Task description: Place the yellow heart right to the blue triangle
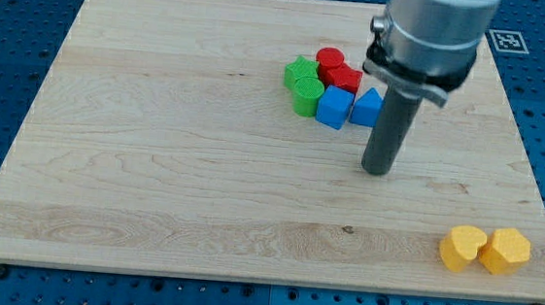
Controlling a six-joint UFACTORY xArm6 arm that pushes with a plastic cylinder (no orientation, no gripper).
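Observation:
The yellow heart [463, 247] lies near the board's bottom right corner, touching a yellow hexagon [506, 250] on its right. The blue triangle [366, 107] sits in the cluster at the upper middle, partly hidden by my rod. A blue cube [334, 108] is to its left. My tip [377, 170] rests on the board just below and right of the blue triangle, well up and left of the yellow heart.
In the cluster are a green star [301, 74], a green round block [306, 96], a red cylinder [329, 60] and another red block [345, 78]. The wooden board [155, 163] lies on a blue perforated table.

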